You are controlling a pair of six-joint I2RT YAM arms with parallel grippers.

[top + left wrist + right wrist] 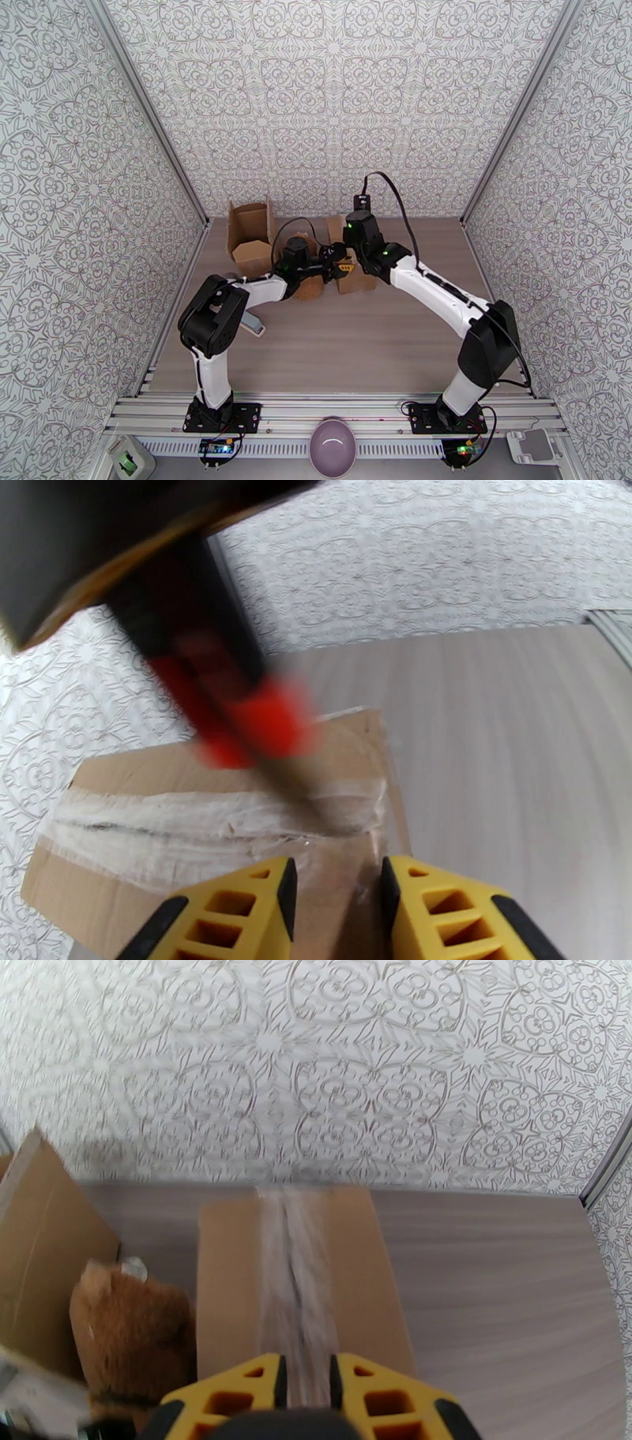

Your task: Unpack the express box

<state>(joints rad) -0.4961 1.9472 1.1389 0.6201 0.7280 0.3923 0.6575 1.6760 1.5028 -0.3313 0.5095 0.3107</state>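
Cardboard box [229, 1291], sealed, sits on the wooden table [355, 347] toward 12 o'clock from the arm bases, where both arms meet. A strip of clear, wrinkled tape [296, 1276] runs along its top seam.

The right claw [304, 1382] hovers over the near end of that seam, fingers pressed almost together. It appears to pinch a black and red cutter [237, 717], which is blurred in the left wrist view and has its tip down on the tape. The left claw [336, 910] is partly spread at the corner of the box, one finger on either side. I cannot tell whether it is pinching the cardboard.

At 9 o'clock from the sealed box lie a brown plush toy [130, 1339] and, beyond it, an opened carton [249, 233].

The step in hand looks like slitting the tape. It would go best with the tip held on the dark centre line and drawn straight along it. The cut should be shallow, so that nothing inside is nicked. The box is light and likely to slide, so the left claw should brace it firmly. Its fingers should stay off the cutting path.
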